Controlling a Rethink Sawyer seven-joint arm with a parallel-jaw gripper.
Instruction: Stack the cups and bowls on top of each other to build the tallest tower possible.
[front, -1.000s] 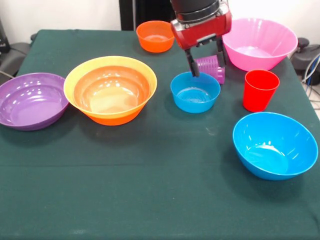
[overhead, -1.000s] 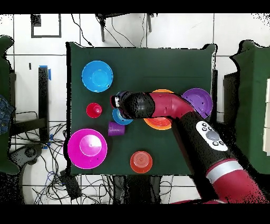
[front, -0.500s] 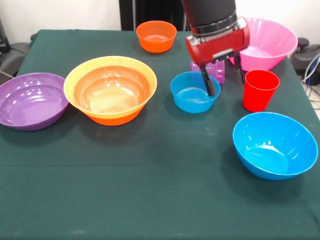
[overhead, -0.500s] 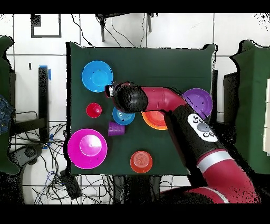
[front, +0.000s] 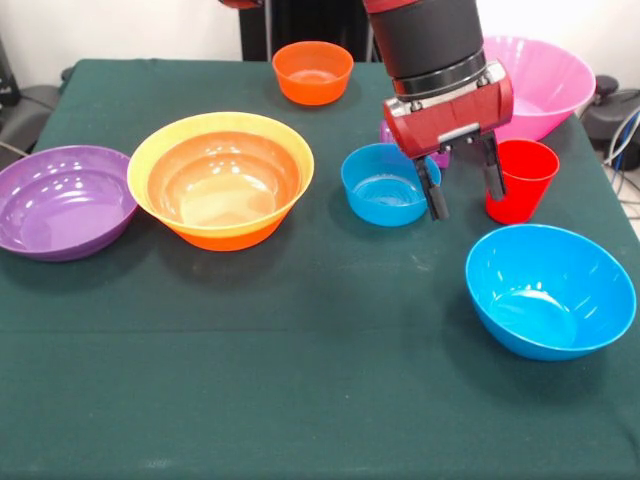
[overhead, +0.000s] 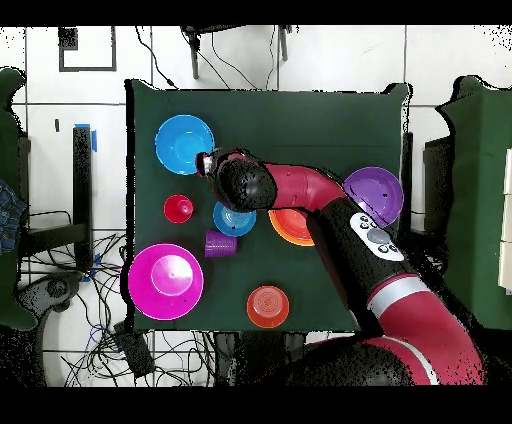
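My gripper (front: 464, 188) hangs open and empty well above the cloth, between the small blue bowl (front: 385, 186) and the red cup (front: 522, 178). Only an edge of the purple cup (front: 385, 131) shows behind the gripper, but the overhead view shows the whole purple cup (overhead: 220, 244). The large orange bowl (front: 221, 150) holds a darker orange bowl (front: 222, 185) nested inside. A purple bowl (front: 60, 200) sits at the left and a large blue bowl (front: 550, 290) at the near right. The pink bowl (front: 540, 80) and small orange bowl (front: 312, 72) stand at the back.
The dark green tablecloth (front: 300, 380) covers the table. From above, my arm (overhead: 330, 215) crosses the orange bowl (overhead: 290, 230) and reaches toward the large blue bowl (overhead: 184, 143). Cables lie on the floor beside the table.
My gripper has moved from over the purple cup toward the near right, ending between the small blue bowl and the red cup. It carries nothing. No cup or bowl has shifted.
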